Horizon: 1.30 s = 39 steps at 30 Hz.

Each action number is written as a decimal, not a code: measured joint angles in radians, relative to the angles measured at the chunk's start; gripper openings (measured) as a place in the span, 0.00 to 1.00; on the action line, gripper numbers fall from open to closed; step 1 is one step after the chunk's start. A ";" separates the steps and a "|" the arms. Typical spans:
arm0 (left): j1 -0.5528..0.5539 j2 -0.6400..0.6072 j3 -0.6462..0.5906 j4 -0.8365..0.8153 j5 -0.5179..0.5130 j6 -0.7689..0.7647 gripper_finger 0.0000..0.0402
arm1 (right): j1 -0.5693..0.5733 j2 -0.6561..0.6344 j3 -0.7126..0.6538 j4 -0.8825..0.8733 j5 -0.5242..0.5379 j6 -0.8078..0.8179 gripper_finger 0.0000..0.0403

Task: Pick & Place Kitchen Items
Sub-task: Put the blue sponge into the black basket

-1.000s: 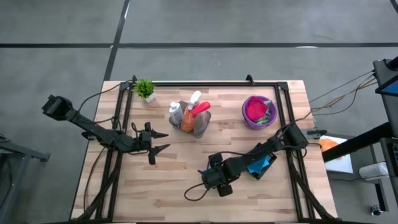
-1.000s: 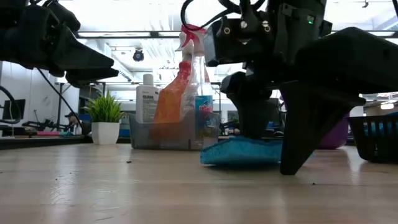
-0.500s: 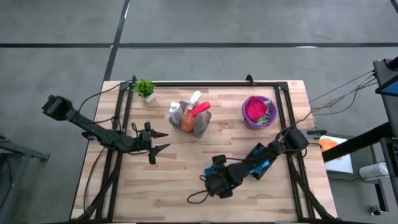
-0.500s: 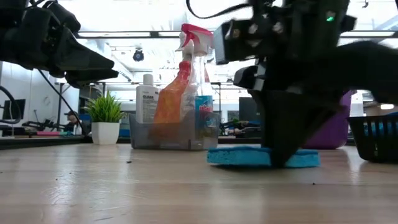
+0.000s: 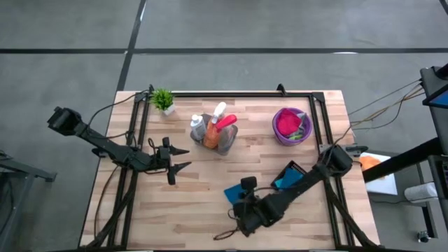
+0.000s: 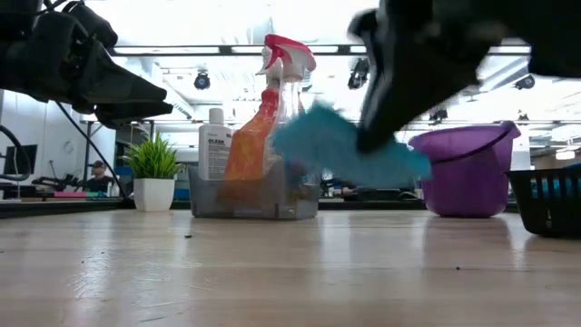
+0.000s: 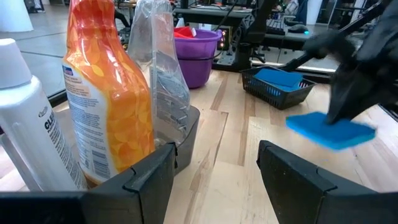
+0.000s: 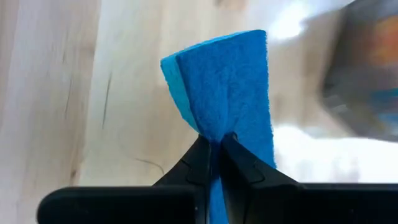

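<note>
A flat blue sponge point(image 5: 233, 192) hangs tilted above the table's near middle, with my right gripper point(image 5: 241, 199) shut on it. The low view shows the sponge point(image 6: 343, 150) well above the wood. A clear caddy point(image 5: 222, 140) at the far middle holds a white bottle point(image 5: 198, 127), an orange-and-white bottle point(image 5: 211, 134) and a pink-trigger spray bottle point(image 5: 224, 120). My left gripper point(image 5: 183, 159) waits open, left of the caddy, touching nothing. A purple bowl point(image 5: 292, 126) at the far right holds magenta and green cloths. My right gripper pinches the sponge between its two fingers point(image 8: 202, 155) around the sponge's middle, where the foam is squeezed thin. The fingers slant down from the table's near right. The sponge sticks out on both sides of them, tilted, lifted clear of the table.
A black basket point(image 5: 292, 170) with another blue sponge point(image 7: 278, 78) stands at the right, beside my right arm. A small potted plant point(image 5: 163, 100) stands at the far left corner. Bare wood lies along the near edge.
My right gripper has shut on the blue sponge, which lay flat on the table, and has risen with it. It has turned. The sponge is now lifted clear and tilted.
</note>
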State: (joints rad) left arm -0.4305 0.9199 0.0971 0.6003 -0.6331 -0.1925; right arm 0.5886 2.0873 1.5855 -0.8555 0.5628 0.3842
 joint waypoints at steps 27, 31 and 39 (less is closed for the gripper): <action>0.000 0.000 0.000 0.001 -0.003 -0.014 0.57 | 0.163 -0.252 0.015 -0.167 -0.096 0.062 0.04; 0.000 0.000 0.000 0.000 -0.003 -0.015 0.57 | 0.176 -0.316 0.015 -0.320 -0.061 0.140 0.04; 0.000 0.000 0.000 0.000 -0.003 -0.015 0.57 | 0.182 -0.327 -0.027 -0.622 -0.070 0.294 0.04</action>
State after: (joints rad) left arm -0.4305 0.9199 0.0971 0.6004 -0.6365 -0.2073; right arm 0.7708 1.7599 1.5589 -1.4776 0.4927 0.6778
